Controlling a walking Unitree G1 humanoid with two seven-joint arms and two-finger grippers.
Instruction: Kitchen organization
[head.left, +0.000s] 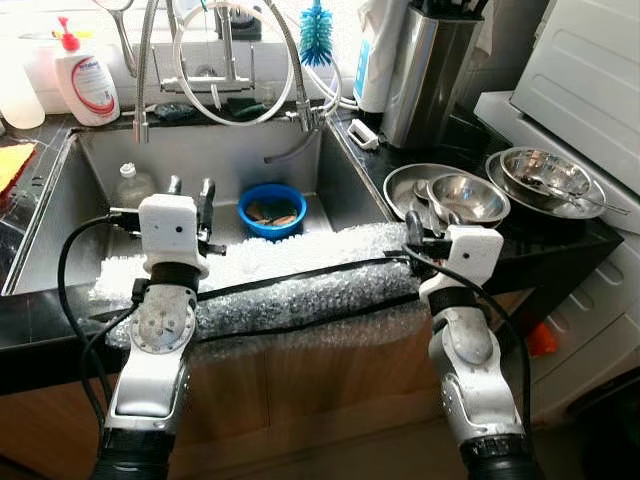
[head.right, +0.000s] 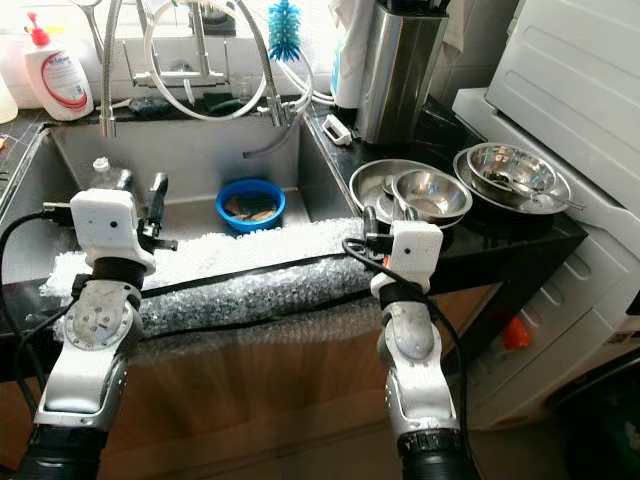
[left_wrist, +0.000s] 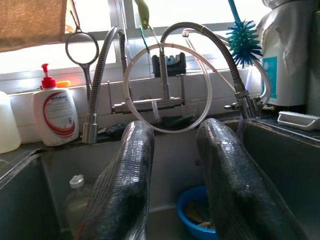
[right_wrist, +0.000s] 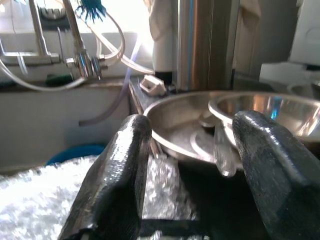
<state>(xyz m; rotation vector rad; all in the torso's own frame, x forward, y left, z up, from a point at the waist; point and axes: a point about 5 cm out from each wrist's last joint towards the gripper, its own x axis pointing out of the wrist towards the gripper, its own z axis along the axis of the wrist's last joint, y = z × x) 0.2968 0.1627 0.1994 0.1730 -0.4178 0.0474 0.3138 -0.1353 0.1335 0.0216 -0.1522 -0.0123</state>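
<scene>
A blue bowl (head.left: 272, 210) with brownish scraps stands in the steel sink (head.left: 215, 150), with a clear plastic bottle (head.left: 130, 183) to its left. My left gripper (head.left: 190, 188) hovers open over the sink, left of the bowl, its fingers (left_wrist: 125, 185) holding nothing. On the black counter to the right lie a wide steel dish (head.left: 402, 186) and two steel bowls (head.left: 468, 196) (head.left: 545, 175). My right gripper (head.left: 428, 226) is open just in front of the dish, nothing between its fingers (right_wrist: 120, 175). A sheet of bubble wrap (head.left: 300, 290) covers the sink's front edge under both arms.
Flexible faucet hoses (head.left: 225, 60) arch over the sink's back. A soap bottle (head.left: 88, 80) stands back left, a blue brush (head.left: 315, 35) and a tall steel container (head.left: 428, 70) back right. A white appliance (head.left: 590, 70) borders the counter on the right.
</scene>
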